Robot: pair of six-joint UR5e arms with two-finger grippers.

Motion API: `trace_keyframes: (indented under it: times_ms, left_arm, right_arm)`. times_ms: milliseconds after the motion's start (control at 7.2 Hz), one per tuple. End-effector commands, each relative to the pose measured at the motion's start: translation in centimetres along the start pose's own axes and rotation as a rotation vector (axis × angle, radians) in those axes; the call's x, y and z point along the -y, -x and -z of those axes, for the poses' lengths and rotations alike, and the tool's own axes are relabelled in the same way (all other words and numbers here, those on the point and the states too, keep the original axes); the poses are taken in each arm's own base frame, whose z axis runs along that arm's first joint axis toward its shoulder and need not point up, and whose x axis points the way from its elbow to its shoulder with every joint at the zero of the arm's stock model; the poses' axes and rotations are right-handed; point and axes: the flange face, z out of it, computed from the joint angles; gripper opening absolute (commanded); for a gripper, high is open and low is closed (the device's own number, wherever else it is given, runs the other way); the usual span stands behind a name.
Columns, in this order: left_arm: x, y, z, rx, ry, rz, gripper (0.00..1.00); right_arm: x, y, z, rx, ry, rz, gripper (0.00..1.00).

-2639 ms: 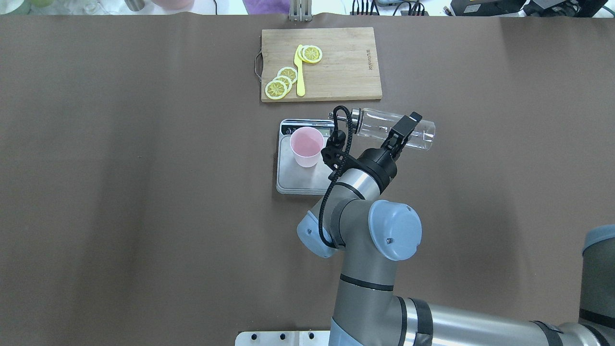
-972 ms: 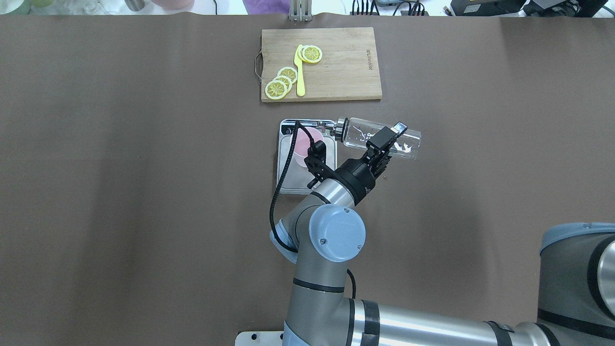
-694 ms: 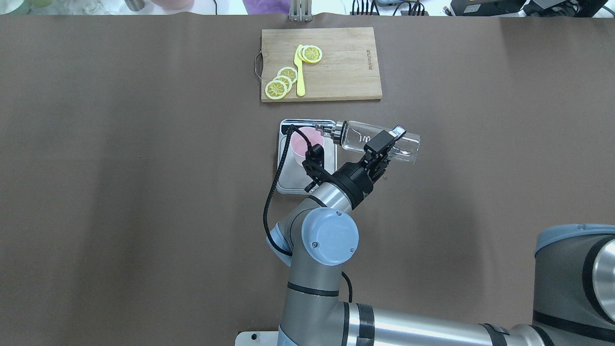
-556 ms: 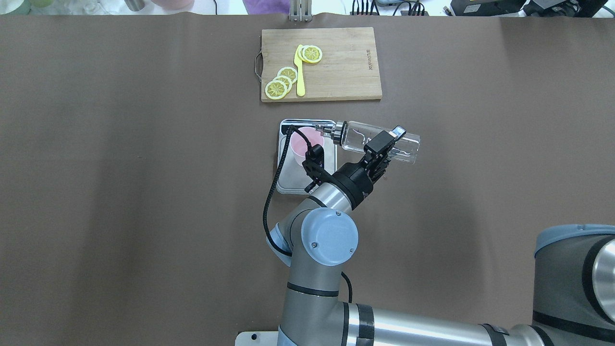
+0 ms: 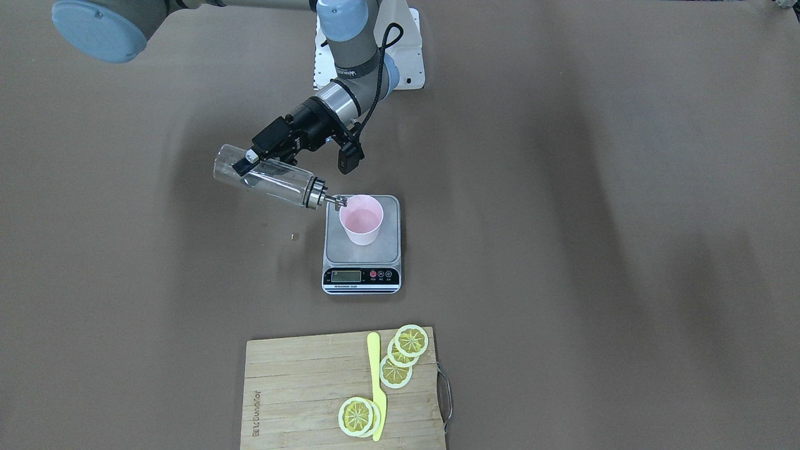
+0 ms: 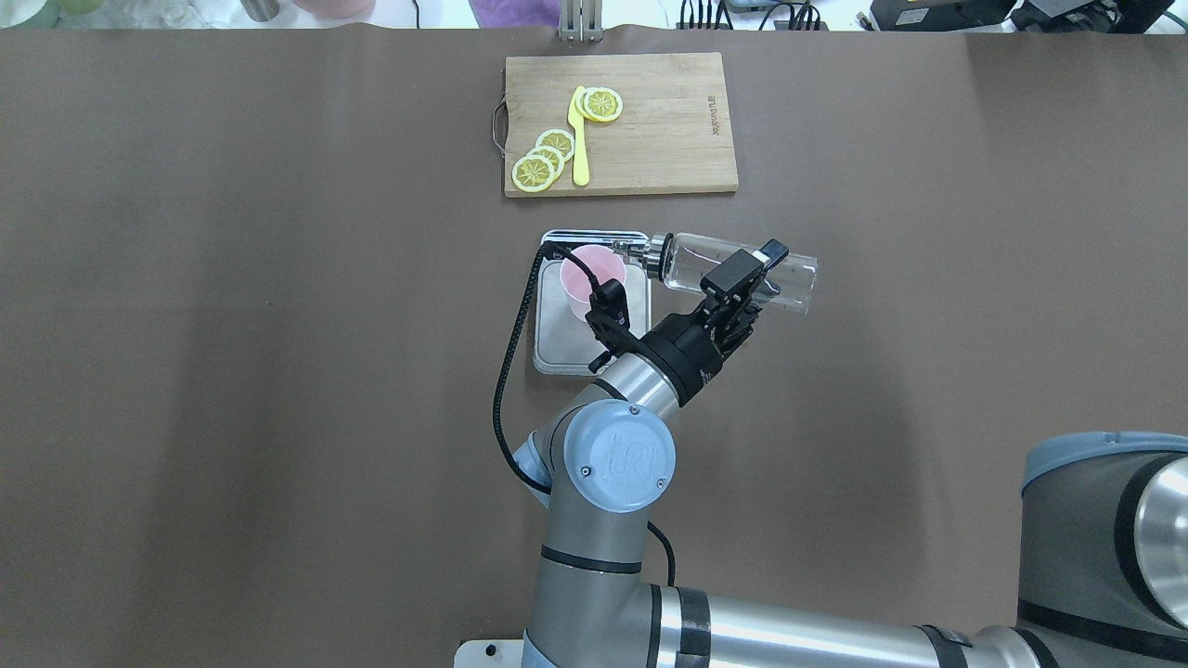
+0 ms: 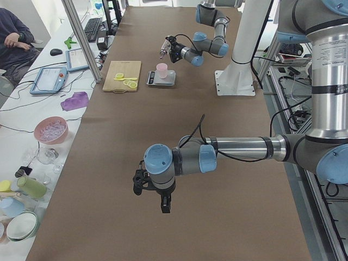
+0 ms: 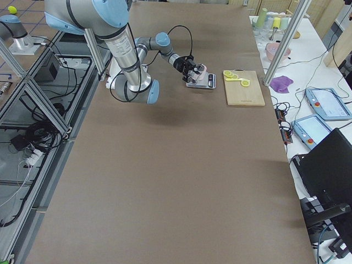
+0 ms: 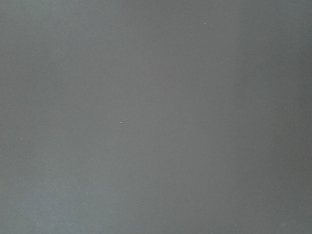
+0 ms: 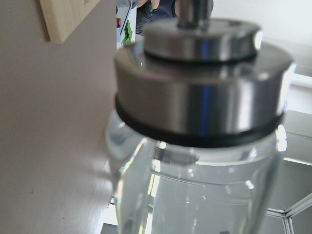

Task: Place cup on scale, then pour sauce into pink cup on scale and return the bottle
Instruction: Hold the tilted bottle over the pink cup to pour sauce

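Brown-papered table (image 6: pixel 278 371) throughout, matte and faintly creased. Grips the bottle (image 6: pixel 685 263) across its mid-body with the right gripper (image 6: pixel 747 269), jaws closed tight on the glass. Holds it lying nearly level in the air, metal cap end tipped slightly down, small spout right at the rim of the cup (image 5: pixel 361 222). Fills the right wrist view with clear glass shoulder, black seal ring and shiny steel cap. Hangs the left gripper (image 7: pixel 141 184) over bare table, well apart from all this; cannot tell from that side view whether its jaws are apart or together. Seats the pale pink tapered cup upright on the grey steel platform of the scale (image 5: pixel 334 250), toward the robot's side of it, black strip with display and buttons facing away from the robot. Crosses part of the cup and scale with the wrist's black cable in the overhead view. Farther out, just beyond the scale: rectangular wooden cutting board (image 5: pixel 300 387) with metal handle, carrying yellow lemon slices (image 5: pixel 411 340) and a yellow knife (image 5: pixel 375 381).
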Motion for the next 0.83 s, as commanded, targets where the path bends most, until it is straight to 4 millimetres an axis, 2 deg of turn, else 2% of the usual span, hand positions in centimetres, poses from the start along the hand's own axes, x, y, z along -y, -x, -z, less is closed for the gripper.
trace_keyframes:
  times_ms: [0, 694]
  left_arm:
    - [-0.02, 0.01, -0.01, 0.0, 0.0, 0.0, 0.98]
    - [-0.09, 0.05, -0.07, 0.0, 0.001, 0.001, 0.98]
  right_arm:
    - [-0.23, -0.26, -0.06, -0.017, 0.009, 0.023, 0.0]
    - [-0.06, -0.99, 0.49, -0.031, 0.017, 0.046, 0.0]
